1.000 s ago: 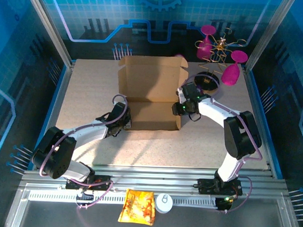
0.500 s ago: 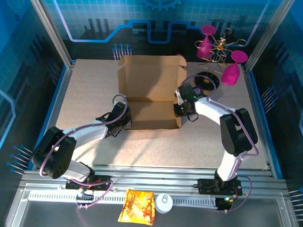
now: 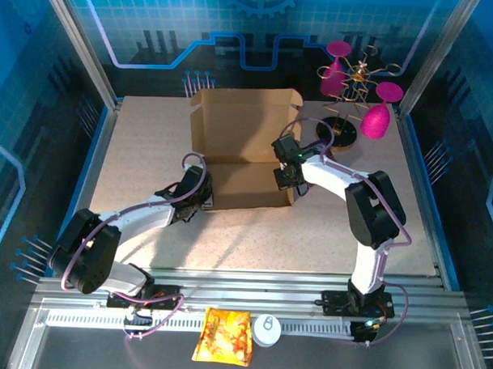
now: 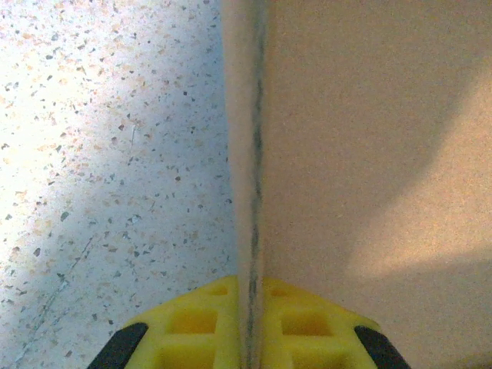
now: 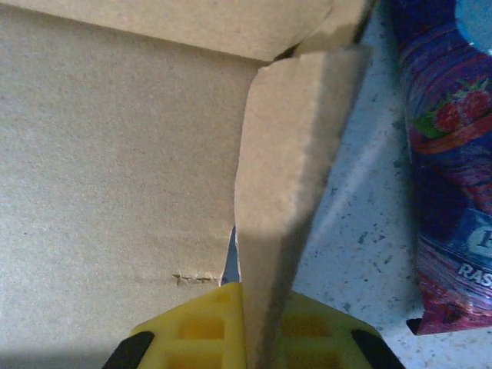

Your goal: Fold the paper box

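Left gripper [image 3: 204, 201] pinches the left wall of the paper box [image 3: 244, 148], which sits at the centre of the top view on the table [image 3: 143, 140]. We see the right gripper [image 3: 285, 179] clamped on the box's right flap. Up close, cardboard edges sit wedged between yellow pads [image 4: 200, 323], hiding the contact itself. A purple snack packet [image 5: 442, 192] is cut off at the right edge of the right wrist view. An orange bag [image 3: 222, 335] lies at the bottom centre.
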`<state>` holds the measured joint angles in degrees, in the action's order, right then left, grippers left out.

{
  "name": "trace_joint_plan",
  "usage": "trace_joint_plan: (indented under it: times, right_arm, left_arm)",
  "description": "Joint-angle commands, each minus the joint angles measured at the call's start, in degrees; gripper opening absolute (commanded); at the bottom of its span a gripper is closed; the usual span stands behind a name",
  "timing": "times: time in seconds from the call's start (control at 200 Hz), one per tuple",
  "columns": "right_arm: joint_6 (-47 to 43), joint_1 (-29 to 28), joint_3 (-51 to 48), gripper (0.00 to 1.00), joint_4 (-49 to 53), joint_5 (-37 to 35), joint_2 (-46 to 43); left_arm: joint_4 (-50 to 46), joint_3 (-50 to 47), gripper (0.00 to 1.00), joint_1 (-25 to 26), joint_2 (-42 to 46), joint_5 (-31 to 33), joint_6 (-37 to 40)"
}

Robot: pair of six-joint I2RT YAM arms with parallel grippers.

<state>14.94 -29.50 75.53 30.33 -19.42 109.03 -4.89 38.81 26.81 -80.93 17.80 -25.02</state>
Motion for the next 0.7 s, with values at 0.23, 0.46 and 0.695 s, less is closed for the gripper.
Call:
trace_joint_plan:
  times: [0.23,0.46,0.695]
  right_arm:
    - [-1.44,-4.45,3.46,0.00,7.23,-13.38,2.68]
    - [-1.53,-2.54,0.93,0.27,2.94,0.08,-2.01]
    - [-6.67,2.42,-1.64,0.68,-2.40,17.30,-12.14]
  left_arm:
    - [-1.38,2.67,0.00,0.51,1.94,2.64,-1.01]
    - [-1.47,1.79,0.00,0.26,2.16,3.47,0.66]
    - [-0.57,-0.74,0.00,-2.17,3.75,2.54,3.95]
